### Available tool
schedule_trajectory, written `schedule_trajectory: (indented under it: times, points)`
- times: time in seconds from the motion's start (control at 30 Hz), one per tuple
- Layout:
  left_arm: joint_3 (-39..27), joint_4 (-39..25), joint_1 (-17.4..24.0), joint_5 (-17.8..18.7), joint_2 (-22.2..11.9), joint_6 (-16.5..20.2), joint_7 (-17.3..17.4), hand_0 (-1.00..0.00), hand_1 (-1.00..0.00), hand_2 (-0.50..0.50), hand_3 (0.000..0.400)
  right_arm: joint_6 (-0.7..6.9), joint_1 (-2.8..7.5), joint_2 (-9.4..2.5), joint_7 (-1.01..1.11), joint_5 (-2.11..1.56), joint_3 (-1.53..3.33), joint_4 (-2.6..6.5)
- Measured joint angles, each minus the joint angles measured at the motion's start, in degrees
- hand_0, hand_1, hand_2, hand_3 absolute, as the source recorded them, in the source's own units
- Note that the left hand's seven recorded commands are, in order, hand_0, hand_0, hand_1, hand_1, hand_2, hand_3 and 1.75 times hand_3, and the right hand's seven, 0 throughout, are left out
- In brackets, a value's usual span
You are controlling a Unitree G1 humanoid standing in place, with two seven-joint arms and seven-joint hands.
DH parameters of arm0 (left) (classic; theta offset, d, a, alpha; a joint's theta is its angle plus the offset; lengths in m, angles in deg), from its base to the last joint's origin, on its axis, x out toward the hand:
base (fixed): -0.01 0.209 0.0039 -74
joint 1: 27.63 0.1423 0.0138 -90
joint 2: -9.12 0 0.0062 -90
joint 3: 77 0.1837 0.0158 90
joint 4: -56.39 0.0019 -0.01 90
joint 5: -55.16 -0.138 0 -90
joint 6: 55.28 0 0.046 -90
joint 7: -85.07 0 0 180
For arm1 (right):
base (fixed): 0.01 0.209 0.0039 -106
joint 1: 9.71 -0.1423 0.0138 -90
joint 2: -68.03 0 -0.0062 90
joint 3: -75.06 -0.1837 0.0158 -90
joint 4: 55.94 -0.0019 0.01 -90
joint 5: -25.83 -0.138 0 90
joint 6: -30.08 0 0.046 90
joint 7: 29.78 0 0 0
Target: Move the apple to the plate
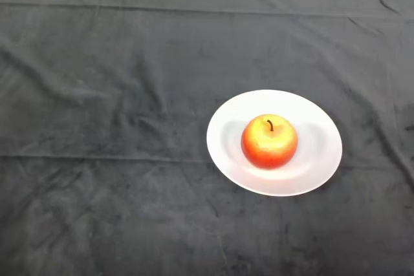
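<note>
A red and yellow apple (269, 141) stands upright, stem up, in the middle of a white plate (320, 159). The plate lies on the dark cloth, right of the view's centre.
The dark cloth (116, 127) covers the whole table, with creases running across it. A fold line crosses the far part of the cloth.
</note>
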Motion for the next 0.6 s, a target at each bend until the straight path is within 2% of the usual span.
schedule_trajectory:
  times: [0.17,0.27,0.43,0.6]
  points:
    - [-7.9,4.7,3.7,3.8,-2.0,-1.2,2.0,0.00,0.00,0.00,0.000,0.02,-0.01,-0.02,-0.01,0.00,0.00,0.00]
    - [-11.7,8.3,4.2,5.0,-2.1,-1.5,2.9,0.00,0.00,0.00,0.000,0.03,-0.01,-0.02,0.00,0.00,0.00,0.00]
    - [-15.8,12.7,5.6,5.3,-2.3,-2.0,2.6,0.00,0.00,0.00,0.000,0.03,-0.01,-0.02,0.00,0.00,0.01,0.00]
    - [-16.1,15.0,5.5,5.0,-2.3,-2.1,0.9,0.00,0.00,0.00,0.000,0.03,-0.01,-0.02,0.00,0.00,0.01,0.00]
